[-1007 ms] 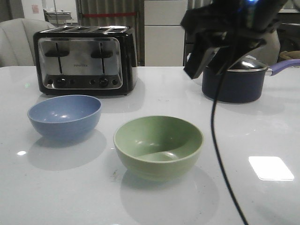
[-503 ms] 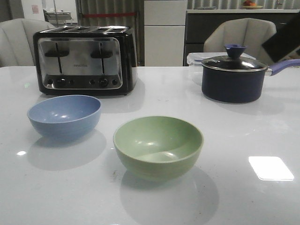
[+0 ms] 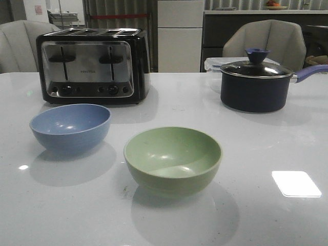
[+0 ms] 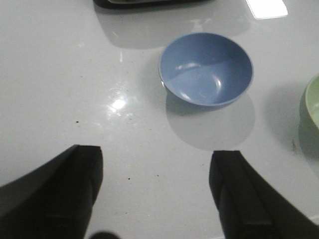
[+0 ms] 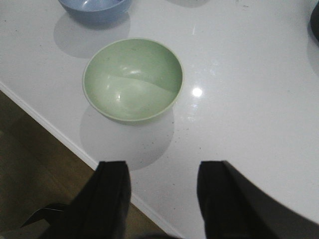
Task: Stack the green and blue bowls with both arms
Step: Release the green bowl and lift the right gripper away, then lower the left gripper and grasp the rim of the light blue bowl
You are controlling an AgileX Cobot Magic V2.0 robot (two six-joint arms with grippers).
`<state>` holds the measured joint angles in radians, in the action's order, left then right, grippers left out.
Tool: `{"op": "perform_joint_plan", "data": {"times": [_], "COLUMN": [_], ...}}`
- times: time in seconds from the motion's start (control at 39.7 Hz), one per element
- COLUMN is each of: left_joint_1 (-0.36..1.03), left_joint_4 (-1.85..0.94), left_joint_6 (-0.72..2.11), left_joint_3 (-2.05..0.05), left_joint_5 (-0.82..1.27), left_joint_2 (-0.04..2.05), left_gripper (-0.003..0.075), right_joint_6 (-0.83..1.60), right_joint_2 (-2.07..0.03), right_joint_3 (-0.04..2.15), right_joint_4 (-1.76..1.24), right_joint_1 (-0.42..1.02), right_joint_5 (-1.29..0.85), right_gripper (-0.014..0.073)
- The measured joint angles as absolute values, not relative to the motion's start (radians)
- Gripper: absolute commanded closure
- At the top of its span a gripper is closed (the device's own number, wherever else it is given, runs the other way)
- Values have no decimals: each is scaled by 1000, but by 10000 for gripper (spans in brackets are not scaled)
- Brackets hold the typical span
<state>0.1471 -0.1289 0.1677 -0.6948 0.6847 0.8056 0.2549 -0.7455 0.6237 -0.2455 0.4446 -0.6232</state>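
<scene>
Low front view, two overhead wrist views, seemingly sharing both bowls (image 3: 70, 125).

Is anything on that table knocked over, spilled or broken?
Nothing stands out. The blue bowl and green bowl sit upright, apart and empty on the table. The toaster and lidded saucepan stand squarely behind them. Both grippers are open, holding nothing.
</scene>
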Motion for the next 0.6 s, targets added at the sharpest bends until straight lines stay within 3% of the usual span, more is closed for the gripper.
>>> {"op": "perform_joint_plan", "data": {"times": [0.6], "left_joint_1": [186], "left_joint_4": [-138], "left_joint_6": [178], "left_joint_3": [-1003], "left_joint_5": [620], "left_joint_2": [1490], "left_gripper": [203], "right_joint_6": [255], "right_joint_2": [-745], "right_joint_3": [622], "right_joint_4": [-246], "right_joint_1": [445], "right_joint_5": [-623], "right_gripper": [159]}}
